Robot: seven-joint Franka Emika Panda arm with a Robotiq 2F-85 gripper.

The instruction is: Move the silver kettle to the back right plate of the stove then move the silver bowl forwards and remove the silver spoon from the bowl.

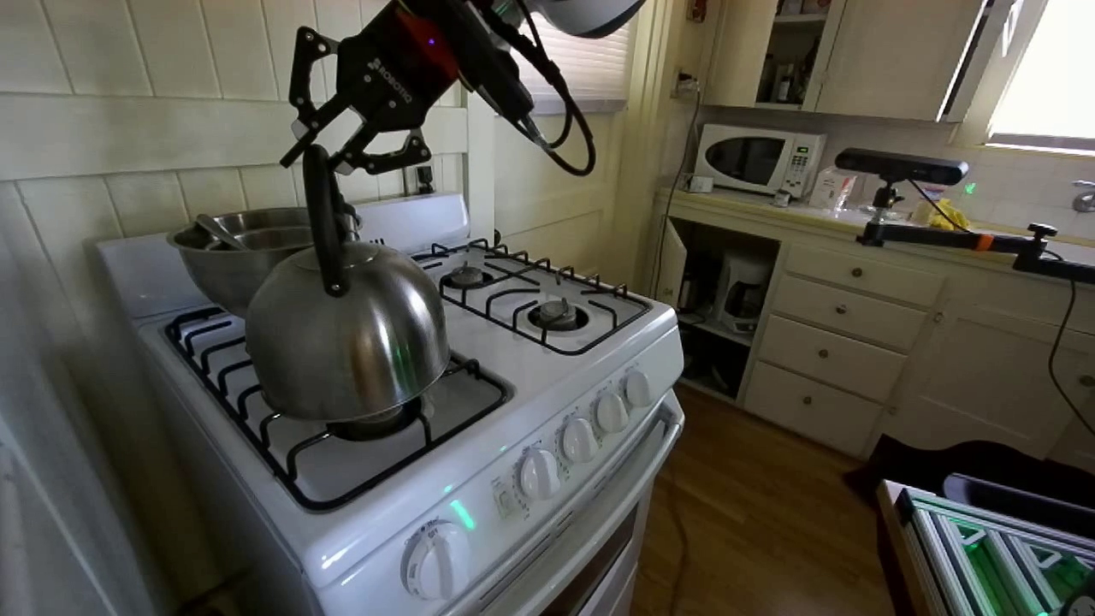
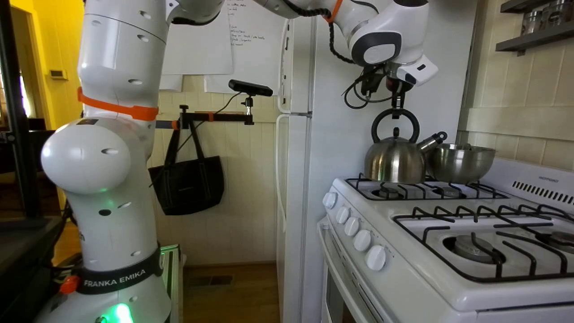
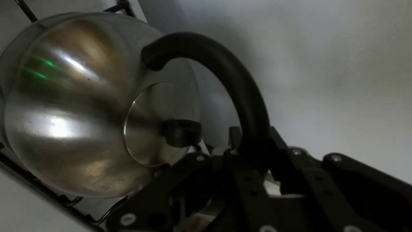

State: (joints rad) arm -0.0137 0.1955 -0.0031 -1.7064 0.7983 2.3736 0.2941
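In an exterior view, a white, boxy, dark-windowed microwave [image 1: 760,161] stands on a pale yellow counter [image 1: 740,204]. Below the microwave, a white coffee maker [image 1: 736,284] sits inside an open cream cabinet [image 1: 673,267]. Four cream, round-knobbed drawers [image 1: 830,332] sit below and right of the microwave.

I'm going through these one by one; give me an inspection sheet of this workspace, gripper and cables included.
Surface: white gas stove.
Silver kettle: on the front-left burner; not yet lifted.
Silver bowl: behind the kettle, on the stove's back left.
Silver spoon: in the bowl, its end up by the rim.
Back right plate: kettle not yet there.
Clutter: yellow item on the counter.
Gripper: closed on the kettle's black handle.
Cables: black cable looping beside the gripper.
Surroundings: refrigerator, microwave, black tote bag.
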